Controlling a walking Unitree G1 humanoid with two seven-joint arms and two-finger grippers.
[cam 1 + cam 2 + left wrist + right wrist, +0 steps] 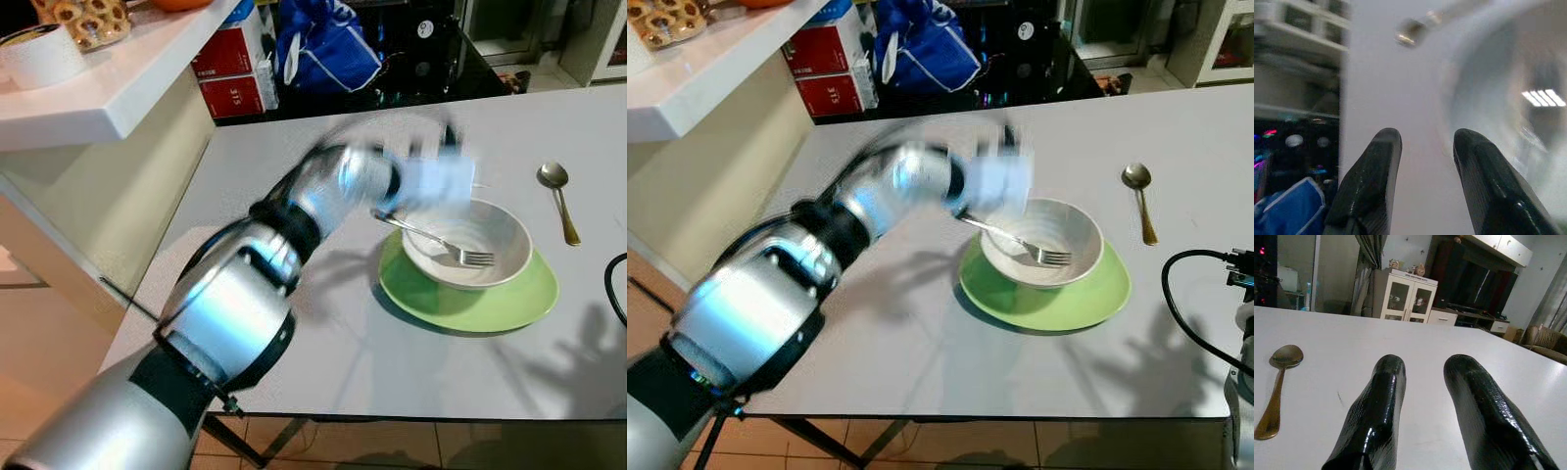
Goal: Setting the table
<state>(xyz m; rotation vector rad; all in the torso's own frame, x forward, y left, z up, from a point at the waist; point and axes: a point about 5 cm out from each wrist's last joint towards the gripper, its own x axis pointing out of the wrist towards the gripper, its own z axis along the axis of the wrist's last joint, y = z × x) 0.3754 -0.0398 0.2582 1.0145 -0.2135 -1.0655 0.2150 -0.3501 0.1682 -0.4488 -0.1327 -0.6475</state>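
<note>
A: Table [323,333] noted: pale grey top, standing beside a white counter [108,93]. Green plate [470,299] sat toward the right half of it, white bowl [490,235] resting on the plate.

B: Fork?

A: Fork [436,241] lay propped in the bowl, tines down inside, handle sticking out over the far-left rim toward the left arm. Gold-handled spoon [558,196] lay flat on the table, right of the bowl, apart from the plate, bowl end pointing away.

B: Left gripper?

A: Left arm stretched across the table, heavily motion-blurred. Left gripper [1422,147] hung over the table just beside the bowl's far-left rim. Seen in the wrist view: two black fingers [1376,181] parted, nothing between them, bowl's white curve close on one side, spoon blurred farther off.

B: Touching the fork handle?

A: Could not tell; too blurred in the head views.

B: Right side?

A: Right gripper [1422,377] hovered low over the table near the right edge, fingers spread, empty. Spoon lay off to one side of it, well short of contact. Black cable [1185,294] looped at the right edge.

B: Background?

A: Red boxes [230,69] and blue bag [328,44] on a black surface beyond the table. White cabinet [1400,301] past the far end.
</note>
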